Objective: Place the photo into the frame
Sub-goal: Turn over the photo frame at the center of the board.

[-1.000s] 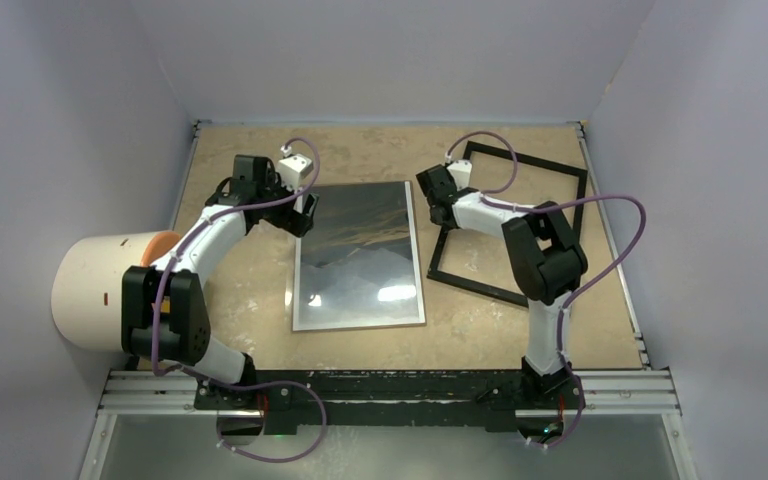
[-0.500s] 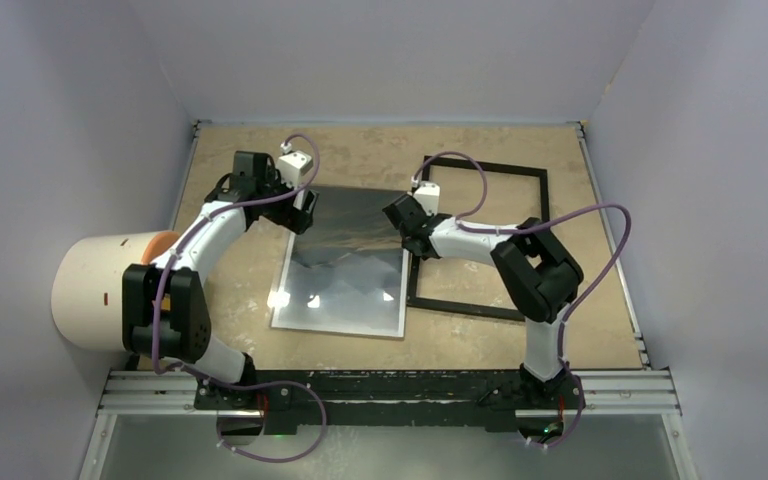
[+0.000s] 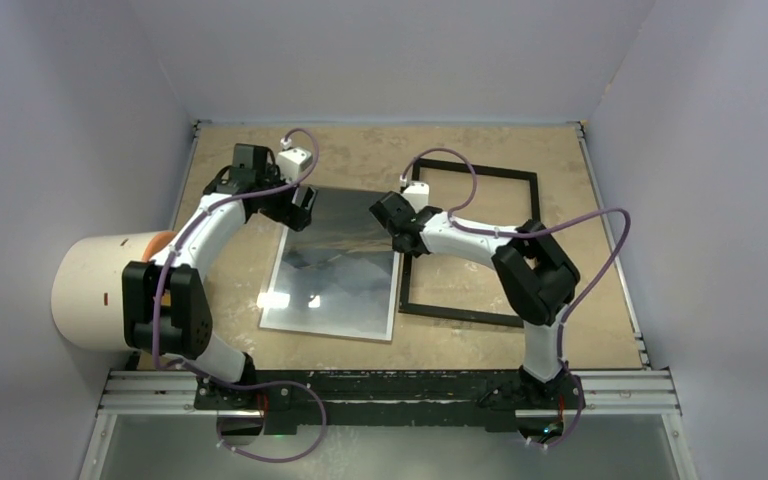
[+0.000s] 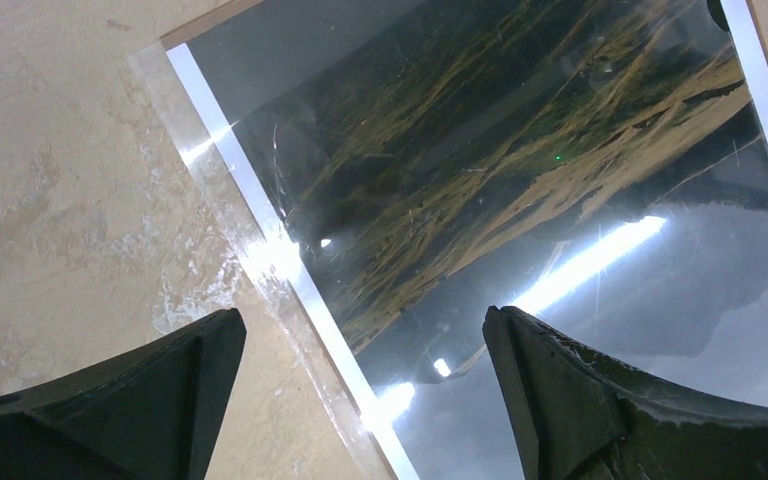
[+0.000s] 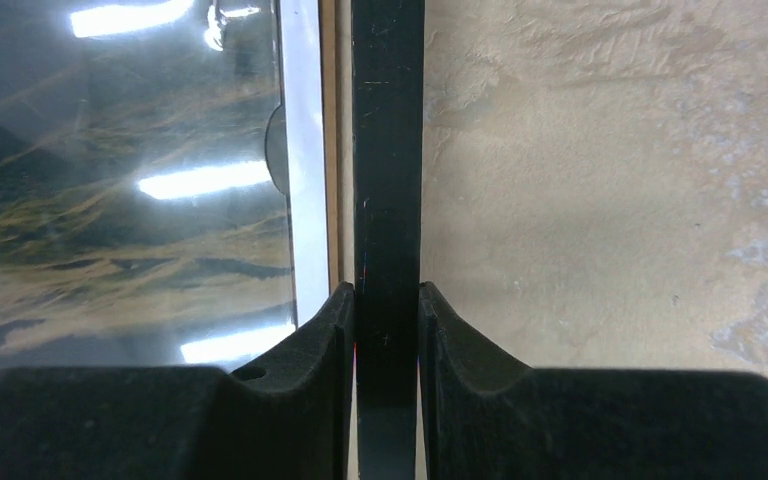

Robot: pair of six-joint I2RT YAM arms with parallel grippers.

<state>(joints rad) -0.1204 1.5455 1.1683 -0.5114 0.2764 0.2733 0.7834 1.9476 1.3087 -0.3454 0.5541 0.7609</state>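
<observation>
The photo (image 3: 340,265), a glossy dark landscape print with a white border, lies flat mid-table, tilted slightly. It also shows in the left wrist view (image 4: 520,170) and the right wrist view (image 5: 130,150). The black frame (image 3: 470,245) lies to its right, its left rail against the photo's right edge. My right gripper (image 3: 396,222) is shut on that left rail (image 5: 388,200). My left gripper (image 3: 298,205) is open over the photo's far left corner, one finger (image 4: 140,400) over bare table, the other (image 4: 600,400) over the print.
A white cylinder (image 3: 100,290) with an orange object stands at the left edge of the table (image 3: 580,300). A thin brown board edge (image 5: 330,140) shows between photo and frame rail. Walls enclose the table on three sides.
My right gripper has dragged the frame leftward until its left rail meets the photo. The photo has slid and turned a little to the left. My left gripper has stayed about where it was.
</observation>
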